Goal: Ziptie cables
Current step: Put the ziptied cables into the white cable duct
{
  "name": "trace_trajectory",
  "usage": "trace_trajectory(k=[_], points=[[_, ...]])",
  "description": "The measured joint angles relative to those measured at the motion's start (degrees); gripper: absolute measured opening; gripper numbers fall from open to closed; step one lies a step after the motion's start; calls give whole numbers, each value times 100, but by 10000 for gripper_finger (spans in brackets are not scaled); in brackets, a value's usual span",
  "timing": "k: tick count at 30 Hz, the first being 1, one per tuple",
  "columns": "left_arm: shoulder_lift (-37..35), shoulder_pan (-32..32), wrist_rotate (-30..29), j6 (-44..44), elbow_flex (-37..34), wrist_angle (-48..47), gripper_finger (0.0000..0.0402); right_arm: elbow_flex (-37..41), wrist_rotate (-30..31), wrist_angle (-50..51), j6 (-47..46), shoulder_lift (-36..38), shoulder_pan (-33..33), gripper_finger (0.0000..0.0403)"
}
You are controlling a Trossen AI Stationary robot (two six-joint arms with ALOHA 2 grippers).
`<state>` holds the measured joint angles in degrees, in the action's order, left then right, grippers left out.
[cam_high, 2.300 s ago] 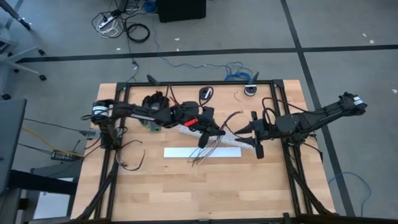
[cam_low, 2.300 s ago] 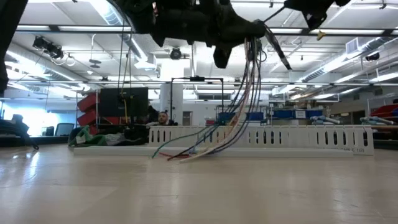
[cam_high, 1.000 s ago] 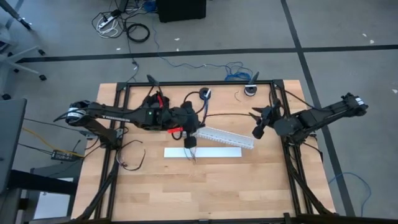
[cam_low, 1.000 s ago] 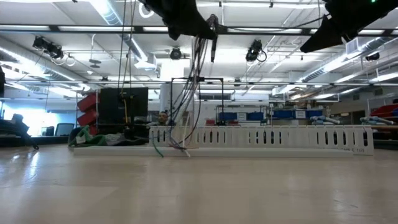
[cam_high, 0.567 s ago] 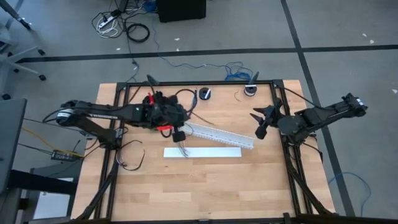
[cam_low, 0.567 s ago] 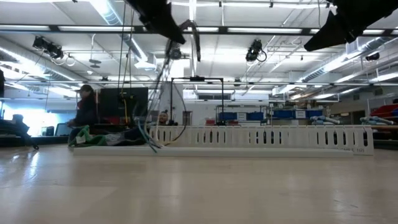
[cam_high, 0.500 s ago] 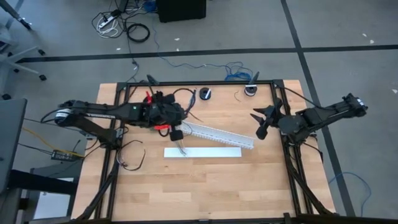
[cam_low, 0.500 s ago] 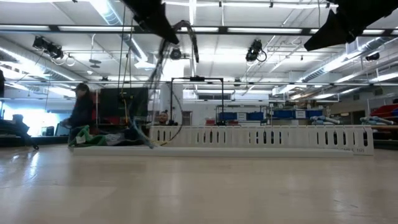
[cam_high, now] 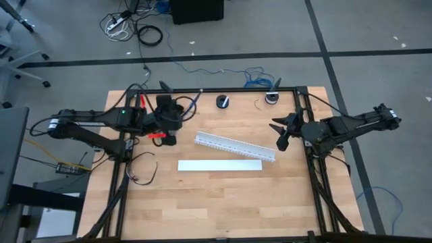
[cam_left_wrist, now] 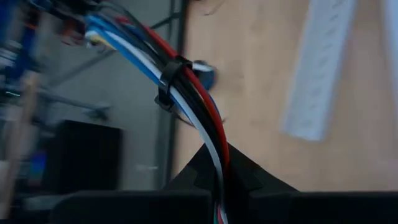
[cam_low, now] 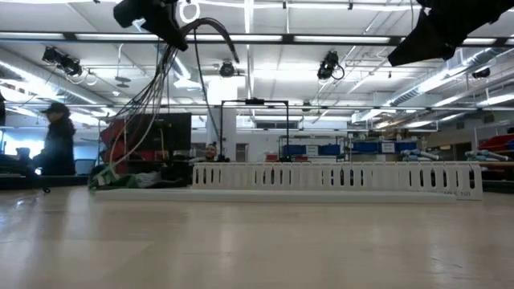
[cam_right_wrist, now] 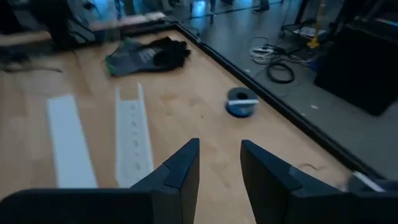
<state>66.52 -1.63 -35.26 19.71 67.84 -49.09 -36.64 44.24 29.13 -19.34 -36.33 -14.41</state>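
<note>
Tabletop (cam_high: 223, 196): light wood, black frame along its edges.

Left gripper (cam_high: 170, 138): near the tabletop's far left corner, raised, clamped tight on the cables (cam_left_wrist: 186, 106).

Cables: a bundle of blue, white, black and red wires bound by a black zip tie (cam_left_wrist: 172, 73). In the low view the cables (cam_low: 152, 88) hang from the gripper down toward a dark and green heap (cam_low: 128, 178) at the tabletop's far left.

Slotted duct (cam_high: 235, 146): white open channel, lying at a slant mid-tabletop; holds nothing visible.

Flat white strip (cam_high: 220, 165): lies just in front of the duct, apart from it.

Right gripper (cam_high: 279, 133): hovering beyond the duct's right end, fingers (cam_right_wrist: 180, 165) partly apart, holding nothing.

Two small round items, one dark (cam_high: 223, 101) and one pale (cam_high: 272, 98): at the far edge.

Person (cam_low: 56, 144): in the room beyond, low view.
</note>
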Motion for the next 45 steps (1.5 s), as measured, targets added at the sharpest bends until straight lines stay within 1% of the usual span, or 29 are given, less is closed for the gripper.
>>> trace_trajectory(k=[3, 5, 9, 13, 15, 18, 20, 21, 22, 24, 25, 26, 28, 31, 35, 39, 42, 45], points=[[53, 17, -299, 494, 0, 60, 0, 0, -374, -229, -56, -128, 87, 112], [168, 40, -392, 744, 0, 286, 0, 0, -542, -488, -61, -246, 136, 112], [484, 46, -409, 1212, 0, 534, 0, 0, -578, -1021, -44, -577, 159, 112], [915, 46, -420, 1655, 0, 772, 0, 0, -393, -2108, -853, -994, 264, 112], [1121, 43, -439, 1804, 0, 924, 0, 0, -346, -2663, -999, -1239, 297, 112], [1400, 43, -547, 1973, 0, 1200, 0, 0, -420, -3396, -1016, -1594, 409, 112], [1550, 43, -578, 2082, -1, 1339, 0, 0, -655, -3635, -1043, -1832, 525, 112], [1600, 37, -632, 2148, -3, 1452, 0, 0, -915, -3710, -904, -1937, 590, 112], [1646, 16, -669, 2231, -3, 1565, 0, 0, -1313, -3729, -465, -2015, 661, 112], [1659, -16, -631, 2478, -3, 1695, 0, -2, -2217, -3666, 942, -2153, 741, 112], [1659, -39, -574, 2570, -3, 1749, 0, -1, -2434, -3511, 1508, -2210, 723, 112], [1658, -60, -490, 2631, -3, 1811, 0, 4, -2512, -3435, 1936, -2302, 693, 112], [1657, -98, -248, 2638, 0, 1873, 0, 4, -2545, -3447, 2584, -2460, 657, 112], [1659, -134, -195, 2634, -3, 1872, 0, 2, -2472, -3502, 3101, -2626, 646, 112], [1773, -138, -197, 2582, -3, 1895, 0, 2, -1777, -3653, 3680, -2700, 658, 112], [1912, -138, -197, 2546, -3, 1920, 0, 0, -1538, -3861, 3961, -2615, 653, 112], [2011, -136, -189, 2546, -3, 2031, 0, -2, -1545, -3826, 3988, -2630, 690, 112], [2017, -136, -174, 2538, -3, 2118, 0, -2, -1598, -3785, 4003, -2802, 832, 112]])
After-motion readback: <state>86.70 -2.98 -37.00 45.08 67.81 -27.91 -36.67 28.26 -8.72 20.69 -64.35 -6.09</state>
